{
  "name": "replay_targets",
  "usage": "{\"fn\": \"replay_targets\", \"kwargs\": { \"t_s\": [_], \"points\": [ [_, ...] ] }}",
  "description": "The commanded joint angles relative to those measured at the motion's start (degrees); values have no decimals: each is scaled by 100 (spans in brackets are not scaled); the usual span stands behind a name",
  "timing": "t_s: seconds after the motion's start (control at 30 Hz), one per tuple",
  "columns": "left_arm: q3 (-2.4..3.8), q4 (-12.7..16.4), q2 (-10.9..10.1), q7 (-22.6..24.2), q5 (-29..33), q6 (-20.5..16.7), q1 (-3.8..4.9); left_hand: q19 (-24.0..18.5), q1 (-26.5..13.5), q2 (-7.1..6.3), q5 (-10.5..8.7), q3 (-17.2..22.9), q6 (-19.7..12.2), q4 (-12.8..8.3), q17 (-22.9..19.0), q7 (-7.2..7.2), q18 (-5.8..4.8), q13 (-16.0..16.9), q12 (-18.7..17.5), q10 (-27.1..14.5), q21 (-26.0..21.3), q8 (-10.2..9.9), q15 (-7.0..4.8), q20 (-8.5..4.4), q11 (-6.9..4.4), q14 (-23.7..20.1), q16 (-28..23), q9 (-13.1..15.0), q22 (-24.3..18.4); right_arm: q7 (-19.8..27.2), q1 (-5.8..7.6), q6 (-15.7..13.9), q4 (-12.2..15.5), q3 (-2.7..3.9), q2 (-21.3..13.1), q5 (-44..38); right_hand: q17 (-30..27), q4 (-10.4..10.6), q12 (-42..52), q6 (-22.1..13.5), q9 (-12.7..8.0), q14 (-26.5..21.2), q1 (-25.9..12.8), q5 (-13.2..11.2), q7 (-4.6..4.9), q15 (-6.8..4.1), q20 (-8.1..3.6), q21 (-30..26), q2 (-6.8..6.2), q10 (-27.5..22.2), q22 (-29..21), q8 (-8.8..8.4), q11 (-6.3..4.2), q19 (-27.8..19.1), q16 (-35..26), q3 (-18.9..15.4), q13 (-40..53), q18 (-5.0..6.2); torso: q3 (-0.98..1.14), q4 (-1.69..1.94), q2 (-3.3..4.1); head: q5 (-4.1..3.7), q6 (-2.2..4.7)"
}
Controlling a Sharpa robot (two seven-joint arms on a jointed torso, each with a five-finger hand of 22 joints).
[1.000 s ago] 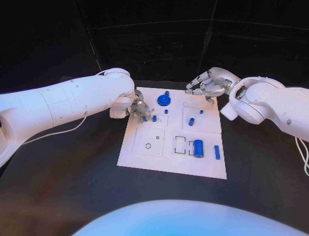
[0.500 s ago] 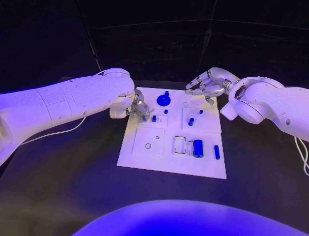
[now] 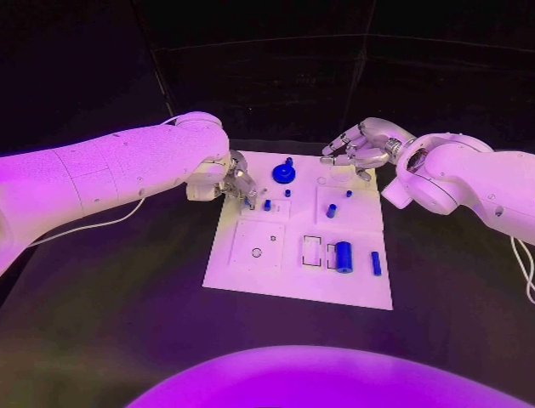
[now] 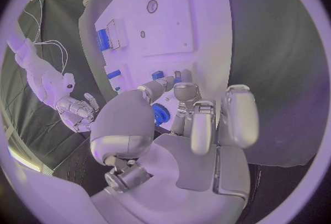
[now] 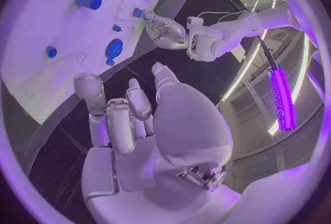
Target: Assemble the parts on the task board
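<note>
The white task board (image 3: 258,276) lies in the middle of the table. On it are a round blue knob (image 3: 284,172), short blue pegs (image 3: 331,210), a thick blue cylinder (image 3: 344,256) and a thin blue rod (image 3: 375,263). My left hand (image 3: 236,183) is over the board's far left part, with its fingertips (image 4: 185,77) down beside a small blue peg (image 3: 267,204); whether they pinch it I cannot tell. My right hand (image 3: 359,146) hovers over the board's far right corner with its fingers loosely bent and nothing in them. The right wrist view shows the knob (image 5: 113,47) and my left hand (image 5: 167,30).
The black table (image 3: 108,323) surrounds the board on every side. A rectangular recess (image 3: 311,250) and a round hole (image 3: 256,252) are set in the board's near half. White cables trail from both arms at the table's sides.
My left hand has shifted very slightly at the small peg. The right hand and the parts on the board stay where they were.
</note>
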Motion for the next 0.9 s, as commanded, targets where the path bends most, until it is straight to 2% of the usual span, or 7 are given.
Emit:
{"fn": "replay_targets", "kwargs": {
  "t_s": [0.03,0.1,0.17,0.2,0.6,0.9],
  "points": [
    [7,-8,15,-78,175,350,42,-42,344,288,-614,271,-59,-173,1510,15,25,-43,-40,-58,-43,-56,58,14,15,604,17,-18,247,1,9,83,-2,2,13,-16,758,2,14,-28,-6,426,19,33,-12,-41,-11,-38,52,-24,-7,29,-14,-21,-25,-21,-7,31,0,-1,3,2,5],
    [7,-46,41,-83,265,466,63,-54,380,312,-841,288,-68,-141,1510,33,30,-57,-45,-76,-69,-92,75,29,32,604,17,-36,230,1,9,89,-6,2,19,-17,758,2,14,-28,-6,426,19,33,-12,-41,-11,-38,52,-24,-7,29,-14,-21,-25,-21,-7,31,1,0,4,0,5],
    [7,-147,105,-67,430,727,99,-78,432,388,-1291,298,-91,-66,1510,56,41,-76,-52,-112,-119,-156,98,51,55,604,17,-68,195,0,9,99,-12,1,29,-17,758,2,14,-28,-6,426,19,33,-12,-41,-11,-38,52,-24,-7,29,-14,-21,-25,-21,-7,31,-2,-5,6,8,8],
    [7,-200,137,-61,506,848,114,-86,441,402,-1350,297,-94,-55,1510,62,45,-86,-57,-123,-135,-165,100,54,60,604,17,-72,184,-1,8,102,-13,1,31,-17,758,2,14,-28,-6,426,19,33,-12,-41,-11,-38,52,-24,-7,29,-14,-21,-25,-21,-7,31,-3,-8,8,8,6],
    [9,-1078,623,-47,1020,2152,222,-154,466,508,-1376,214,-106,57,1510,69,70,-223,-154,-270,-252,-161,105,56,71,604,17,-35,97,-9,8,113,-24,0,61,-21,752,-3,9,-37,-8,424,31,35,-10,-41,-12,-43,55,-33,-13,28,-13,-24,-29,-22,-14,31,-6,-10,11,10,1],
    [10,-1510,852,-155,1074,2507,238,-138,535,497,-1375,233,-90,-25,1510,43,64,-174,-121,-271,-219,-122,85,45,47,604,17,25,130,-7,8,114,-30,-1,78,-25,752,-3,9,-37,-8,424,31,35,-10,-41,-12,-43,55,-33,-13,28,-13,-24,-29,-22,-14,31,-5,-8,9,-4,-18]
  ]
}}
